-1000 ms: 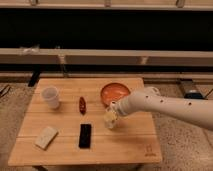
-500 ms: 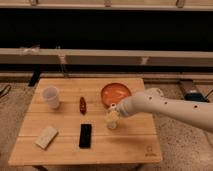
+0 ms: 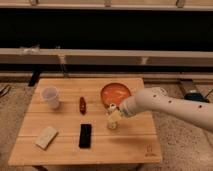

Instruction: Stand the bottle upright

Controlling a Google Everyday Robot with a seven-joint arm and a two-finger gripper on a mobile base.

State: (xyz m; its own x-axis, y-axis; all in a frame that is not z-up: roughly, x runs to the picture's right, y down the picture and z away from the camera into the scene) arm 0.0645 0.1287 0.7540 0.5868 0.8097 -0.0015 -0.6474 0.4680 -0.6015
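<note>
pincer (image 3: pixel 114 114) at table (image 3: pixel 65 150) centre, nothing within it

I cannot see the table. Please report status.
Gripper over the table, centre-right. Orange bowl close behind.

You are looking at the surface (image 3: pixel 125 142) with the arm (image 3: pixel 170 105) reaching in from the right. The tool (image 3: pixel 115 113) is hovering over the table, right of centre, just near of the bowl (image 3: pixel 116 93). The cup (image 3: pixel 50 96) is standing at the far left. The small oblong object (image 3: pixel 82 104) is lying between cup and bowl. The flat slab (image 3: pixel 85 135) is lying near of it, left of the tool. The block (image 3: pixel 46 137) is resting at the near left corner.
</note>
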